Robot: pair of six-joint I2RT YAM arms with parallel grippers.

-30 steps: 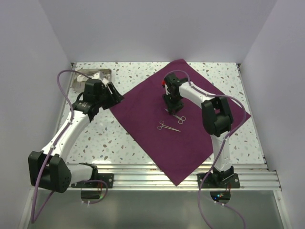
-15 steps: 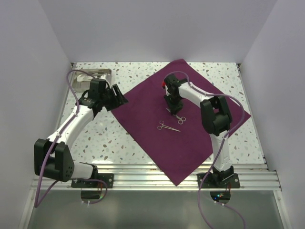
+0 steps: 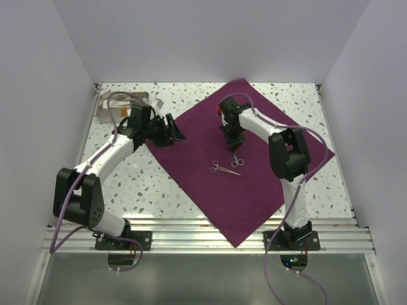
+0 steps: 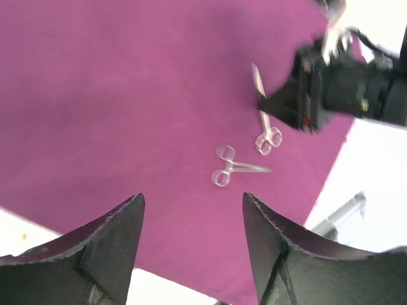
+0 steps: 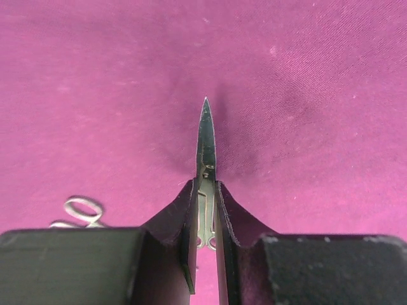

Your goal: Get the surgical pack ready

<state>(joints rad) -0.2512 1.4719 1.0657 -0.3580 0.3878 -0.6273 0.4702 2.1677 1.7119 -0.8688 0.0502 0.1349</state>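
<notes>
"Surgical pack [image 3: 254,190]: where is it?"
"It is the big purple cloth, spread flat in the middle of the table. One corner points to 6 o'clock, by the arms. I think it lies flat so tools can sit on it before wrapping."
"How many tools?"
"Two. One little clamp [image 3: 225,168] lies loose in the middle. Just past it, at 1 o'clock, the right gripper [image 5: 205,190] pinches the scissors [image 5: 205,140] by their middle, maybe to line them up."
"And the left gripper [image 4: 192,202]?"
"It hangs wide open over the 9 o'clock corner, holding nothing. It is moving in toward the right gripper, maybe to take the scissors. One metal tray [image 3: 141,97] sits far off at 11 o'clock."
</notes>
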